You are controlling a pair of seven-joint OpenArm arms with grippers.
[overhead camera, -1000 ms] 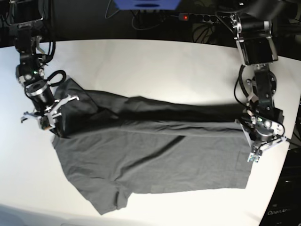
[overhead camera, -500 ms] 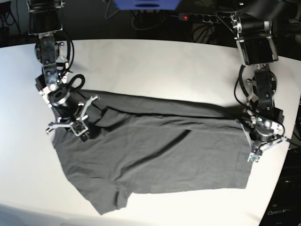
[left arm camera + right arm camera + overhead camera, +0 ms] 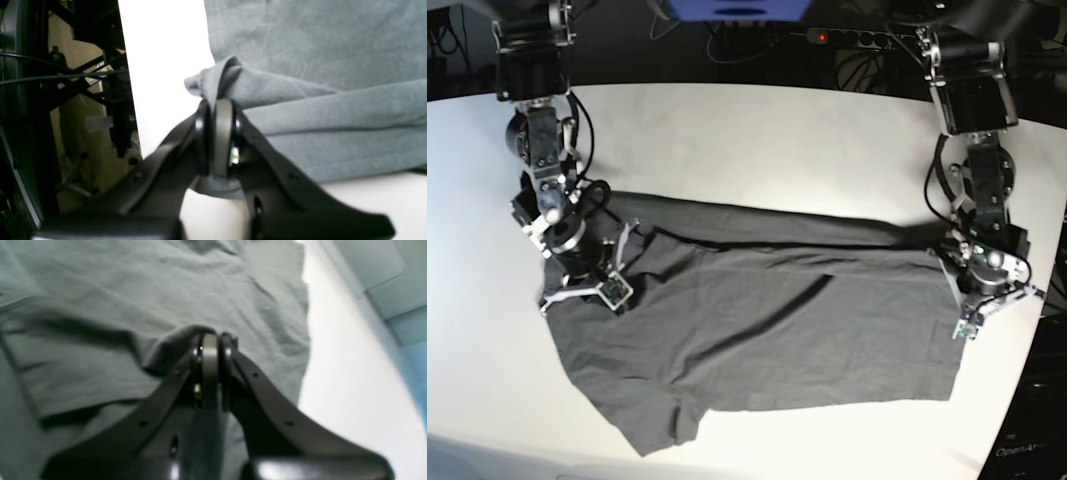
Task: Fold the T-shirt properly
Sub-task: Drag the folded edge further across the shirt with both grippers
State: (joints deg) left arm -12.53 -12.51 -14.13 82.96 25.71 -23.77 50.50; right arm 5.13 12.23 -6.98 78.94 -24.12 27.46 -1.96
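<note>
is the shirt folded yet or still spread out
Partly folded: the shirt lies mostly spread on the table, its top edge doubled over, both ends pinched by the left gripper and right gripper.

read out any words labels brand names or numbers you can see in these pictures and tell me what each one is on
"OpenAr": pale print cut off at the picture's edge, on dark equipment in the base view's lower right corner.
Yellow sticker on the dark frame beside the table, left wrist view: too blurred to read.
White marks on a black post there: too blurred to read.
T-shirt: no print visible.
</note>
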